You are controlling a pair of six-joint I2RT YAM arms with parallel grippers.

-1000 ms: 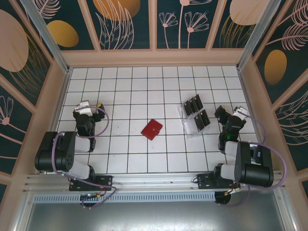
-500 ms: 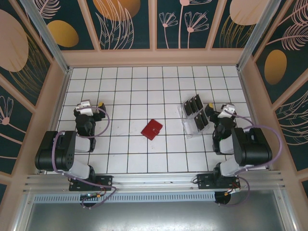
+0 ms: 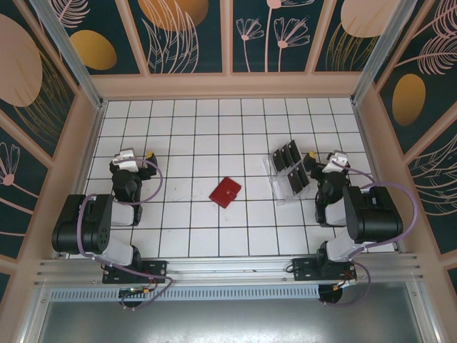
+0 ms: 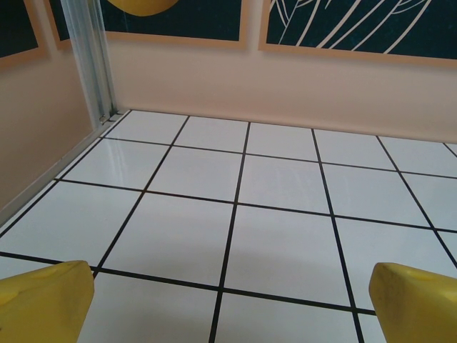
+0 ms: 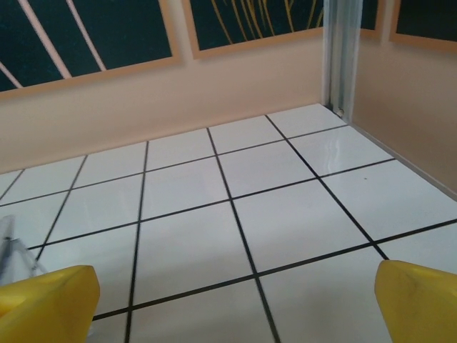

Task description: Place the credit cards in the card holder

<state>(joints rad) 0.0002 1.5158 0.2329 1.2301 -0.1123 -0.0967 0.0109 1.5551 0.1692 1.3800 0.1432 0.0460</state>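
Observation:
The card holder is a small flat red wallet lying askew near the table's middle. Several dark credit cards stand in the slots of a clear plastic rack to its right. My right gripper hovers just right of the rack, open, with nothing between its yellow fingers. In the right wrist view the right gripper faces bare tiles. My left gripper stands open and empty at the table's left side, well away from the wallet. The left wrist view has the left gripper over bare floor too.
White tiled floor with black grid lines, fenced by peach walls. A metal corner post rises at the back left, another at the back right. A corner of the rack shows at the right wrist view's left edge.
The right arm has shifted slightly, carrying its gripper a little further leftward beside the card rack. The left arm, wallet and cards have not moved.

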